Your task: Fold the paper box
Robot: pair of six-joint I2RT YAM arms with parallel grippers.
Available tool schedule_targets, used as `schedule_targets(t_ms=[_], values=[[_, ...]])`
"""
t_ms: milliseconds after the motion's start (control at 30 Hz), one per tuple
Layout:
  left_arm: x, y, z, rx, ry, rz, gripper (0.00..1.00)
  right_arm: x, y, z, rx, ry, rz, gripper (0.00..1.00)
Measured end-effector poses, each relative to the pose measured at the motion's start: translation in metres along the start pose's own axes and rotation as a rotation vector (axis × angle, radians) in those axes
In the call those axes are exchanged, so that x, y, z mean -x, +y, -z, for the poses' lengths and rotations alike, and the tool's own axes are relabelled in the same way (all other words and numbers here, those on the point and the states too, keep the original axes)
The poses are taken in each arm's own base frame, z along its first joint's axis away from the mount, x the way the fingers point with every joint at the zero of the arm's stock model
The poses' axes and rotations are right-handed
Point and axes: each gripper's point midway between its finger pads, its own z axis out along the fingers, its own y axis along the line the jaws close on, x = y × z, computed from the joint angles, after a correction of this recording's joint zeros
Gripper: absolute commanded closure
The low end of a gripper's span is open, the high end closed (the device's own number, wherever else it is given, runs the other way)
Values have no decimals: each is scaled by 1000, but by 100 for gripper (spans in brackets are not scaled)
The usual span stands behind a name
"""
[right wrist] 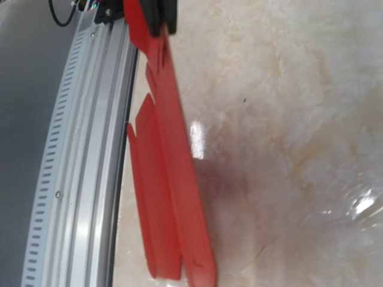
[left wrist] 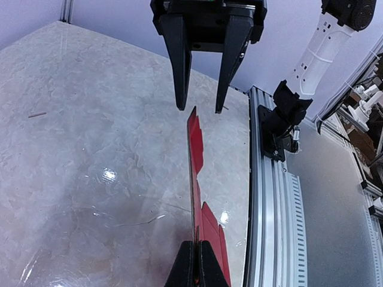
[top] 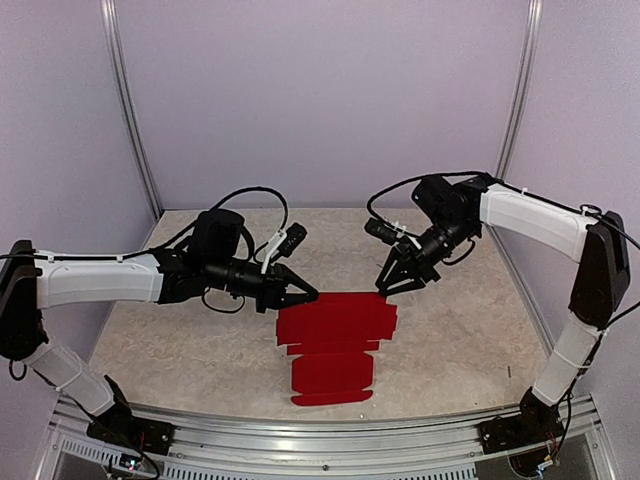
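Red thin-card paper box, a flat die-cut sheet, sits centre, far-left corner pinched by the left gripper; the right gripper (jaws apart, empty) hovers far-right, and closing off-edge could buckle it.

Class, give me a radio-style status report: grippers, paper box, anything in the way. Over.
Left gripper shut on paper box at its far corner. Right gripper open, by the opposite corner. Box flat, unfolded. No obstruction seen.
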Motion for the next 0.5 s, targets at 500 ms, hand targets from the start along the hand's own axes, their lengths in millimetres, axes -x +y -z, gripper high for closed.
schedule_targets(t_ms=[500], values=[[-4, -8, -3, -21, 15, -3, 100, -7, -29, 6, -137, 42, -30, 71]])
